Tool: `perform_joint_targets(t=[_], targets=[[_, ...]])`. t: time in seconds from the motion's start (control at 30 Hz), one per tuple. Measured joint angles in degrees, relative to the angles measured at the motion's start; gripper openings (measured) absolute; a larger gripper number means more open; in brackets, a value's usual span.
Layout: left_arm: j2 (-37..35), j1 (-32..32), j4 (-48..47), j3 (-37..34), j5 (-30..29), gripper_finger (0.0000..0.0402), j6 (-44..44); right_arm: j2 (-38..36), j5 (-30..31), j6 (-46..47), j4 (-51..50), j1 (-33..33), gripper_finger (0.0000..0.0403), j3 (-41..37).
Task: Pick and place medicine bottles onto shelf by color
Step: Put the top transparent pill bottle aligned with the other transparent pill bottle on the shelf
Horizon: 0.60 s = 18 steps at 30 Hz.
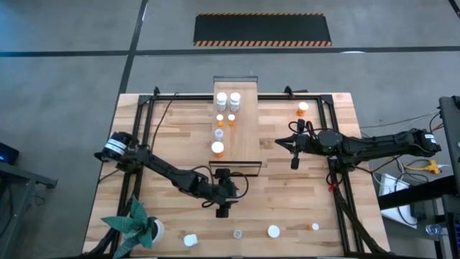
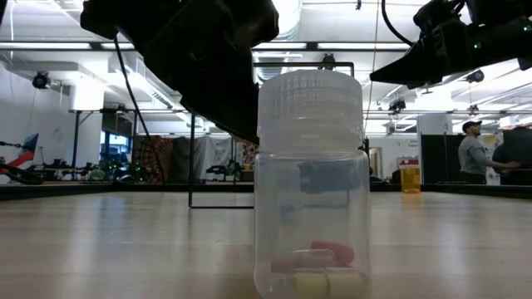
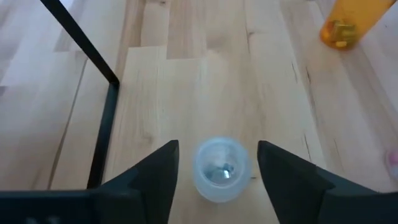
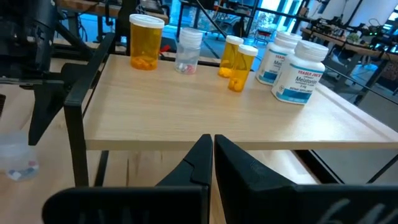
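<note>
A small clear medicine bottle (image 3: pixel 219 169) with a clear cap stands upright on the table just off the shelf's near end, also seen in the right wrist view (image 4: pixel 15 158). My left gripper (image 3: pixel 217 145) (image 1: pixel 236 191) slants down toward it, open. One finger stands on each side of the bottle with a gap, touching nothing. The shelf (image 1: pixel 246 137) (image 4: pixel 205 118) carries white bottles (image 1: pixel 228 99) at its far end, then small orange ones (image 1: pixel 226 119), a clear one (image 1: pixel 218 134) and a large orange one (image 1: pixel 218 150). My right gripper (image 1: pixel 279 142) (image 4: pixel 212 155) hovers shut and level beside the shelf's right side.
Loose bottles stand along the near edge: white (image 1: pixel 190 240), clear (image 1: pixel 237 233) (image 2: pixel 312 183), white (image 1: pixel 274 231), small orange (image 1: pixel 315 226). Another orange bottle (image 1: pixel 302 109) stands far right. A potted plant (image 1: pixel 147 230) fills the near left corner. The shelf's dark frame leg (image 3: pixel 106 130) is close to my left gripper.
</note>
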Motion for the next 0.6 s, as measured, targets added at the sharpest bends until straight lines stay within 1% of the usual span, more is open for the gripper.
perform_joint_targets(t=[0.17,0.5,0.6], targets=[[0.02,0.56,0.3,-1.06,0.97,0.0175,-0.1,0.0,0.0,0.0,-0.02,0.0,0.0009,0.0],[0.4,0.65,1.87,-1.47,1.95,0.0169,-0.06,0.0,0.02,-0.16,-0.02,0.0,0.0009,0.0],[0.55,0.76,3.46,-2.36,2.72,0.0155,0.12,0.0,0.02,-0.09,-0.02,0.0,0.0009,0.0]])
